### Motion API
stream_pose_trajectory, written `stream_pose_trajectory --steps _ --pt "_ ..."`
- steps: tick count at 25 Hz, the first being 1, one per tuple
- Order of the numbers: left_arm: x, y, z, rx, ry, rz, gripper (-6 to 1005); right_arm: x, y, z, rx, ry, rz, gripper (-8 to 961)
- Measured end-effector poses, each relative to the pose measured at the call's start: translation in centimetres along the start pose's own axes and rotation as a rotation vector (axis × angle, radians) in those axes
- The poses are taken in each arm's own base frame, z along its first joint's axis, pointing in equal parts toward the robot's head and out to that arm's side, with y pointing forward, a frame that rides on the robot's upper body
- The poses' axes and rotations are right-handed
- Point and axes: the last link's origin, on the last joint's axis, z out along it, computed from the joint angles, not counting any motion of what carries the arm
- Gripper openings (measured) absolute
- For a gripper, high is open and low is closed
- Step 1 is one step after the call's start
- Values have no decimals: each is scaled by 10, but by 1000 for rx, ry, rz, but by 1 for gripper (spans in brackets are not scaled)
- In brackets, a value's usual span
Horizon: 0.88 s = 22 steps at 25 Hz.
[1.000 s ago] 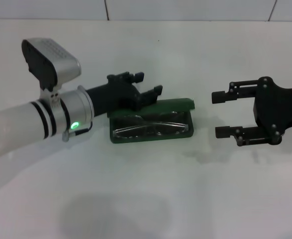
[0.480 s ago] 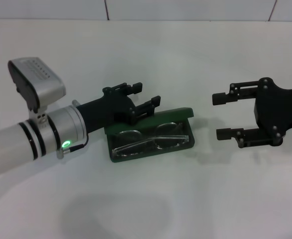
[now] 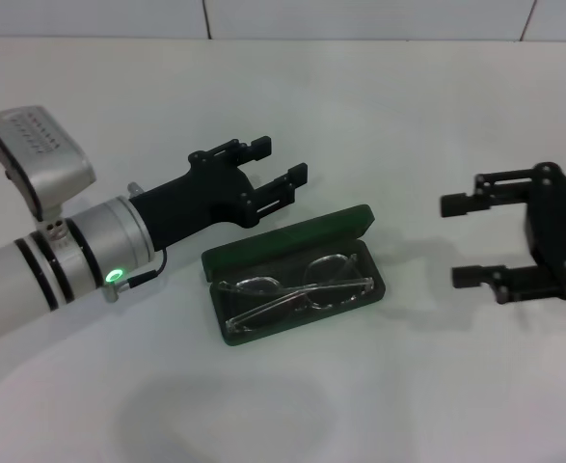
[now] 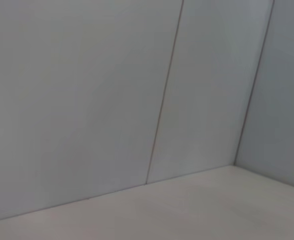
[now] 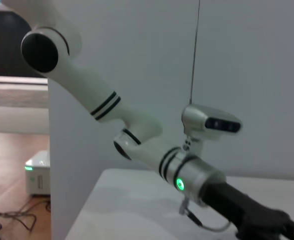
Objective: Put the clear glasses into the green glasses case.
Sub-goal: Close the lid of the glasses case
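Clear glasses lay inside open green glasses case on counter; placing looked done. Left tool open, empty, behind case. Right tool open, empty, well apart.

Clear glasses folded inside open green glasses case.

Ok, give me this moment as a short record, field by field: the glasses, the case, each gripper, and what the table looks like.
clear glasses: lying inside the case, arms folded
green glasses case: open, lid tipped back on its far side, resting on the table
left gripper: open, empty, above the table just behind the case's left end
right gripper: open, empty, to the right of the case and apart from it
table: white surface, tiled wall behind
task state: glasses in the case, lid not shut
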Motion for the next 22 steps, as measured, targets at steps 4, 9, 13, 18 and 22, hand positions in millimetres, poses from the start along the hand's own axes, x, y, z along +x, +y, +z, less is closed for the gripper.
stream_pose_trajectory --steps 4,9,13,18,22 --pt "-4 1 -7 -4 3 -11 664 2 4 -11 19 17 3 636" --pt "-13 1 -10 5 -40 -10 664 2 3 -12 20 20 2 636" --pt "-17 3 -10 -3 -62 -2 664 2 2 -11 17 21 -1 636" --pt "-22 8 -11 -22 -79 6 664 2 2 -11 18 26 -3 636" --pt "-33 14 -18 -29 -101 40 664 1 1 -11 20 30 -9 636"
